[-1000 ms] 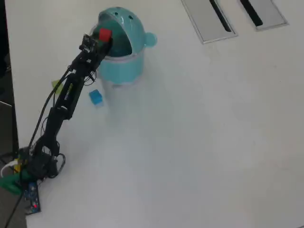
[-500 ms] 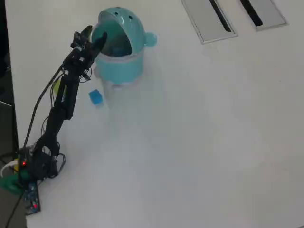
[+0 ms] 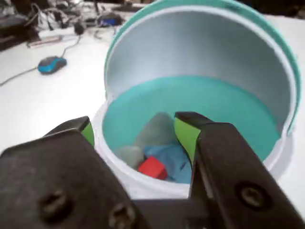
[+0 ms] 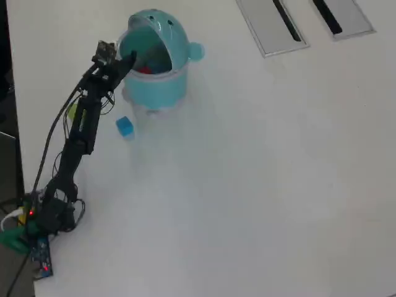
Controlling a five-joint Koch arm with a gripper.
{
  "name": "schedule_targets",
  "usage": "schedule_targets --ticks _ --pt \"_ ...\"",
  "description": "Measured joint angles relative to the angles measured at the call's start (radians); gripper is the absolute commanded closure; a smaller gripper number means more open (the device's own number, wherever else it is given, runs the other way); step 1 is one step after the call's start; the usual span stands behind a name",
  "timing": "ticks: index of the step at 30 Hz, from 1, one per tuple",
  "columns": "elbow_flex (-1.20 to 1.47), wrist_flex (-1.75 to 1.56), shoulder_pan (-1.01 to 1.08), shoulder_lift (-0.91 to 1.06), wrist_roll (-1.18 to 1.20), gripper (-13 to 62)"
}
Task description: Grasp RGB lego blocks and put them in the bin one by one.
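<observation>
yellow-green block (image 4: 73,112): lies near the tabletop's left edge in the overhead view, mostly hidden behind the arm; only a sliver shows.
arm (image 4: 79,133): reaches from its base at the tabletop's lower-left corner up toward the far-left part, where the bin stands.
tool (image 4: 121,64): empty, jaws spread apart; the wrist view shows both green-padded tips (image 3: 134,132) well separated, with the bin's opening between them. It hovers at the bin's left rim.
blue block (image 4: 125,127): on the tabletop just below the bin's base and just right of the arm's forearm, apart from both. It looks like a near-cube with no clear long axis, so approach angle should matter little.
key relation: the blue block lies below and back from the tool, toward the arm's base; my judgement is the next move needs the tool pulled away from the bin and lowered toward it.
bin (image 4: 179,83): lid flipped open, mouth facing the tool.
red block (image 3: 153,167): inside the bin, resting on its floor beside blue and grey material I cannot identify.
change: a second ago the red block sat in the tool above the opening; now it is in the bin and the tool has drawn slightly left.
</observation>
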Motion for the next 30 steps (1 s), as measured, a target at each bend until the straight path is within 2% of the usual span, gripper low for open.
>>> schedule_targets --ticks 14,30 --pt "-0.002 0.307 -0.183 0.163 0.021 17.7" --pt "-0.021 0.442 -0.298 0.287 0.021 17.6"
